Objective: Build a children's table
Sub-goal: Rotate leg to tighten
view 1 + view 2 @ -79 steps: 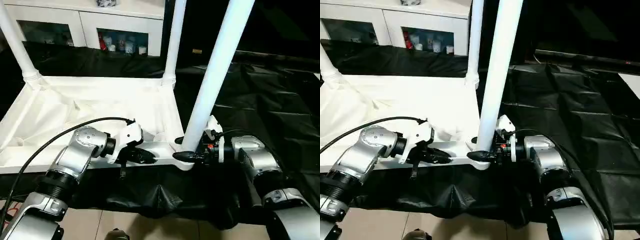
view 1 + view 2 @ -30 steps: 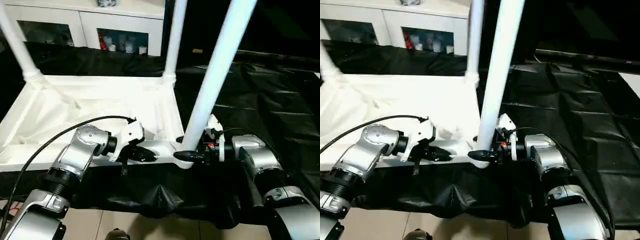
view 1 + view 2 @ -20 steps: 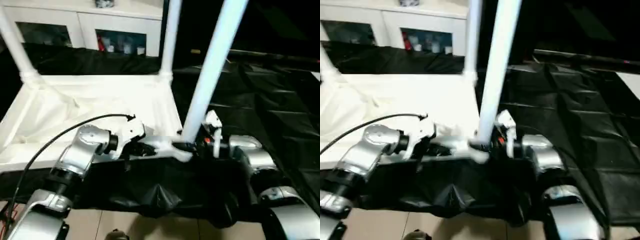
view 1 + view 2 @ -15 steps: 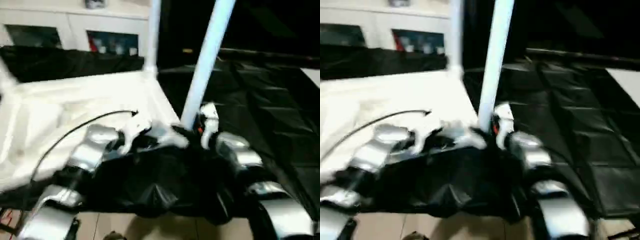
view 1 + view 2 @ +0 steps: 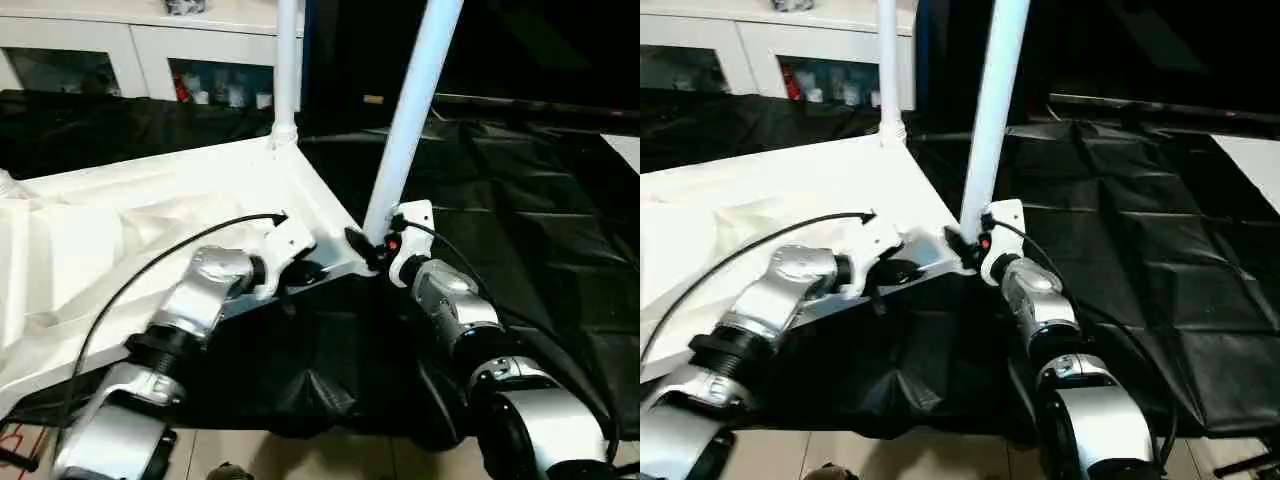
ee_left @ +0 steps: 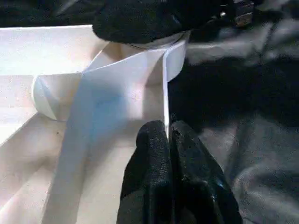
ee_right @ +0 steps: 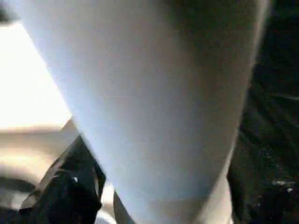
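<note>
The children's table lies upside down, its white top (image 5: 120,215) turned at an angle to me. One leg (image 5: 415,110) rises from the corner socket nearest my hands, another leg (image 5: 287,60) from the far corner. My left gripper (image 6: 167,133) is shut on the thin rim of the top (image 6: 164,84), close to that near corner. My right gripper (image 5: 370,243) straddles the base of the near leg (image 7: 154,102), with one black finger (image 7: 70,191) against its side and the other hidden behind the leg.
A black sheet (image 5: 540,200) covers the floor under and to the right of the table. A white cabinet with glass doors (image 5: 130,50) stands behind it. Pale floor tiles (image 5: 300,455) show at the front. A black cable (image 5: 150,270) loops off my left arm.
The table top has swung round with both grippers on its near corner, which now lies farther from me. Both forearms reach further forward. The view has shifted too.
</note>
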Motion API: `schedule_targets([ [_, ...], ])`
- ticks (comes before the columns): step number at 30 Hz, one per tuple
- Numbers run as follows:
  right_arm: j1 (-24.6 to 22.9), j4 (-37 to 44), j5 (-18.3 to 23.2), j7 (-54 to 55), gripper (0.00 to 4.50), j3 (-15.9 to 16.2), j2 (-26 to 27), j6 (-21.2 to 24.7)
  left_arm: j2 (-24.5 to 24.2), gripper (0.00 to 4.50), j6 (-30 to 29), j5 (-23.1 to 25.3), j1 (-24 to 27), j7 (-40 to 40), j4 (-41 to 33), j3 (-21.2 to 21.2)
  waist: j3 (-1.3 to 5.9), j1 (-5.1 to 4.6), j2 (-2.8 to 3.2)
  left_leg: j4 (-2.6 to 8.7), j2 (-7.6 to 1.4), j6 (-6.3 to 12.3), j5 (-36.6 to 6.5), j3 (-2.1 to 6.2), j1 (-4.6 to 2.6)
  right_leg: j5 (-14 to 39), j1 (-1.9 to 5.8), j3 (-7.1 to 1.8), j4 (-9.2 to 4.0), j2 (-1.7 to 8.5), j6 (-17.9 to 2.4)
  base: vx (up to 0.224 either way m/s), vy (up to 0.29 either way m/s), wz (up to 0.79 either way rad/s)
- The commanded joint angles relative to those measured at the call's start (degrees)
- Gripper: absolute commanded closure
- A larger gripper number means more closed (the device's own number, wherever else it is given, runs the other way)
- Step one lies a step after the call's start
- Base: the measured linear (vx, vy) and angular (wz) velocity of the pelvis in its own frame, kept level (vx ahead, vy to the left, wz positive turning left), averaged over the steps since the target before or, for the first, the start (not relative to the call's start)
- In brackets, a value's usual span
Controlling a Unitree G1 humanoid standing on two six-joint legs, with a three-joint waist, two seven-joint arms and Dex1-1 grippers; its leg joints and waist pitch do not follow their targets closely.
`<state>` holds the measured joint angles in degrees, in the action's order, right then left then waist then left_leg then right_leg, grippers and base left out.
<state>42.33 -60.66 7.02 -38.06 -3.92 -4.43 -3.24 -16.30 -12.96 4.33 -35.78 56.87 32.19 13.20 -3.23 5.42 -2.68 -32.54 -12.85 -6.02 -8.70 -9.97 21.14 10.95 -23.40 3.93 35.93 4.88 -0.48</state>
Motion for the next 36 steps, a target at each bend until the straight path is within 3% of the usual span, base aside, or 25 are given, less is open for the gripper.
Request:
schedule_targets([
  [1, -1.30, 1.78, -1.17, -11.24, 1.10, 5.54, 1.89, 0.59, 2.13, 4.50, 3.65, -3.86, -0.72, 3.82, -4.89, 1.43, 4.12, 0.15, 0.37, 3.25, -0.25, 1.99, -12.79, -0.38, -0.22, 6.50, 3.39, -2.29, -4.07, 2.70, -12.73, 0.000, 0.000, 0.00],
  [4, -2.57, 3.92, -0.81, -17.79, 1.10, 7.20, 0.25, 0.82, 1.17, 4.50, 3.77, -4.38, -0.25, 5.53, -5.62, 1.48, 4.09, 0.26, 0.25, 3.16, -0.33, 3.20, -11.10, -0.43, -0.30, 3.76, 3.47, -2.18, -3.76, 2.65, -13.79, 0.000, 0.000, 0.00],
  [8, -4.22, 6.80, -0.20, -28.51, 1.10, 9.36, -2.93, 1.72, -0.71, 4.50, 4.56, -5.11, 0.39, 9.15, -6.45, 1.53, 3.96, 0.74, 0.31, 3.08, -0.51, 3.55, -12.27, -0.58, -0.30, 6.32, 3.44, -2.16, -3.97, 2.70, -13.84, 0.000, 0.000, 0.00],
  [13, -5.96, 10.75, 0.05, -39.93, 1.10, 12.03, -6.94, 3.58, -3.83, 4.50, 4.94, -5.83, 1.03, 14.74, -7.11, 1.82, 3.77, 1.57, 0.39, 3.29, -0.70, 2.59, -14.70, -0.59, -0.79, 11.19, 2.92, -2.23, -4.41, 2.82, -13.19, 0.000, 0.000, 0.00],
  [14, -6.14, 11.22, 0.06, -40.93, 1.33, 12.31, -7.34, 4.15, -4.40, 4.50, 4.83, -5.85, 1.16, 15.71, -7.18, 1.92, 3.73, 1.72, 0.36, 3.32, -0.73, 2.46, -14.89, -0.58, -0.77, 11.80, 2.86, -2.27, -4.43, 2.84, -12.99, 0.000, 0.000, 0.00],
  [17, -6.39, 12.23, 0.39, -43.10, 1.45, 12.66, -7.93, 5.95, -5.44, 4.50, 4.72, -6.13, 1.47, 17.56, -7.44, 2.03, 3.81, 1.95, 0.38, 3.39, -0.70, 2.14, -14.28, -0.50, -0.72, 11.61, 2.88, -2.26, -4.34, 2.85, -12.84, 0.000, 0.000, 0.00],
  [18, -6.57, 12.84, 0.58, -44.24, 1.71, 12.79, -8.16, 6.87, -5.84, 4.50, 4.65, -6.27, 1.58, 18.28, -7.52, 2.08, 3.83, 2.07, 0.35, 3.39, -0.73, 2.04, -14.26, -0.48, -0.76, 11.61, 2.89, -2.24, -4.33, 2.87, -12.78, 0.000, 0.000, 0.00],
  [22, -7.00, 13.79, 0.58, -45.75, 1.83, 13.33, -8.49, 7.78, -6.70, 4.50, 4.64, -6.43, 2.05, 19.53, -8.08, 2.13, 3.88, 2.48, 0.32, 3.37, -0.74, 1.94, -13.65, -0.51, -0.79, 10.41, 2.81, -2.30, -4.15, 2.86, -12.99, 0.000, 0.000, 0.00],
  [29, -5.64, 10.06, -1.25, -35.19, 1.87, 11.04, -6.41, 5.19, -4.36, 4.50, 4.38, -4.47, 0.83, 12.69, -5.78, 0.81, 3.79, 2.23, 0.28, 3.46, -0.61, 0.93, -14.34, -0.46, -0.82, 12.40, 2.66, -2.34, -4.38, 3.02, -12.38, 0.000, 0.000, 0.00],
  [30, -4.20, 6.98, -1.91, -25.85, 1.87, 8.67, -4.88, 4.57, -2.64, 4.50, 3.92, -3.77, -0.46, 8.04, -4.17, -0.12, 3.79, 2.21, 0.35, 3.52, -0.58, 0.55, -14.87, -0.38, -0.84, 14.04, 2.77, -2.34, -4.58, 3.14, -11.87, 0.000, 0.000, 0.00],
  [32, -3.06, 4.66, -2.00, -17.77, 1.87, 6.55, -3.52, 4.23, -1.35, 4.50, 3.38, -3.03, -1.55, 4.35, -2.84, -0.65, 3.69, 1.73, 0.28, 3.69, -0.35, -0.93, -15.93, -0.21, -0.96, 17.78, 2.63, -2.35, -4.88, 3.14, -10.52, 0.000, 0.000, 0.00],
  [35, -1.82, 2.02, -0.42, -9.27, 1.87, 3.37, -1.26, 4.51, 0.46, 4.50, 2.23, -1.95, -2.82, -0.36, -1.21, -1.13, 3.87, 1.04, 0.32, 3.62, -0.34, -1.07, -15.26, -0.14, -0.74, 16.59, 2.72, -2.39, -4.75, 3.19, -10.27, 0.000, 0.000, 0.00],
  [36, -1.55, 1.38, 0.13, -6.98, 1.87, 2.52, -0.40, 4.48, 1.09, 4.50, 1.76, -1.61, -3.15, -1.88, -0.80, -1.23, 4.08, 0.90, 0.32, 3.43, -0.33, -0.46, -13.81, -0.24, -0.75, 13.38, 2.79, -2.38, -4.55, 3.03, -10.79, 0.000, 0.000, 0.00],
])
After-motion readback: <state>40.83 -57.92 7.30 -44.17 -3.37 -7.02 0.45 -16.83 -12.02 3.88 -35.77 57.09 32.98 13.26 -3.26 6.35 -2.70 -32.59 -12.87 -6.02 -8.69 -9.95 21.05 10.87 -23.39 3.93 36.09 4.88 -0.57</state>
